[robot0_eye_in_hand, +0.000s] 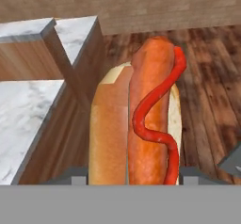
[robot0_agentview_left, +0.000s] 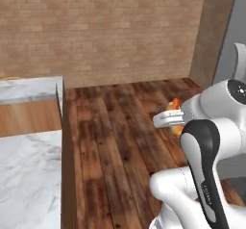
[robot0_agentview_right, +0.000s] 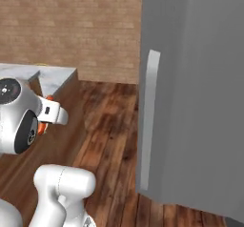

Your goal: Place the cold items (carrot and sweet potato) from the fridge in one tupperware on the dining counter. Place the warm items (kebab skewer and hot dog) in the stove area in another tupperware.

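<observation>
the gripper (robot0_eye_in_hand: 134, 180) is clamped on the hot dog (robot0_eye_in_hand: 136, 124), one finger tip showing at each side of the bun at the bottom of the hand view. the hot dog runs lengthwise away from the hand, sausage and ketchup line uppermost, which suggests it was gripped across its width so that the filling stays on top during carriage. in the left base view the hot dog (robot0_agentview_left: 175, 108) shows as a small orange patch beyond the white wrist, held in the air above the wooden floor (robot0_agentview_left: 120, 141); in the right base view a sliver of it (robot0_agentview_right: 44, 121) shows beside the wrist.

edges: the marble counter (robot0_agentview_left: 24, 175) lies to the left, its wooden side panel dropping straight to the floor, with a step between the near slab and the far, higher slab. the grey fridge (robot0_agentview_right: 190, 102) stands close on the right, door shut, pale handle facing the arm.

open room: the floor between counter and fridge is bare to the far brick wall (robot0_agentview_left: 105, 31). no tupperware is visible, so in my judgement the load is in transit and the drop point is yet to be found. risk: swinging right would meet the fridge face.
</observation>
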You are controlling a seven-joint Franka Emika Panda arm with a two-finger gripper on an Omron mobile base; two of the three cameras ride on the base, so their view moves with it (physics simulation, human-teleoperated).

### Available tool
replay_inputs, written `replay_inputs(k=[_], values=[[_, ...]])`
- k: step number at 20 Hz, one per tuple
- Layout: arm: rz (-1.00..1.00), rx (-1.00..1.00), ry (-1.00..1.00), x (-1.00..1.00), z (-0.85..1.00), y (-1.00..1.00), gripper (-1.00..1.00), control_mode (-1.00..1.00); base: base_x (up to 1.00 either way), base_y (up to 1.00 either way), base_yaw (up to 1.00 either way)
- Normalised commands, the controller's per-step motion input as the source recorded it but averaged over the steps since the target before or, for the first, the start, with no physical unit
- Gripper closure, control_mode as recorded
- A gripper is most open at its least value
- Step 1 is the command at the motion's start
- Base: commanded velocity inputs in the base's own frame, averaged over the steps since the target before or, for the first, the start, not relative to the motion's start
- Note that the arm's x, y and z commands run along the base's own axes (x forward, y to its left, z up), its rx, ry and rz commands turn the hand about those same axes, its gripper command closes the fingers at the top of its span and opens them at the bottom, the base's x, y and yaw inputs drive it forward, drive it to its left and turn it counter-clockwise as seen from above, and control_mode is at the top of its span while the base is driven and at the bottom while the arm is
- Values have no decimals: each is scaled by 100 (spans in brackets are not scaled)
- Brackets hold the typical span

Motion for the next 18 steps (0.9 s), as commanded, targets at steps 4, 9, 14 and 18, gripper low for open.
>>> replay_inputs(k=[4,9,14,18], values=[[0,0,0,0,0,0,100,100,100,2,14],[0,0,0,0,0,0,100,100,100,35,0],[0,0,0,0,0,0,100,100,100,7,0],[0,0,0,0,0,0,100,100,100,0,1]])
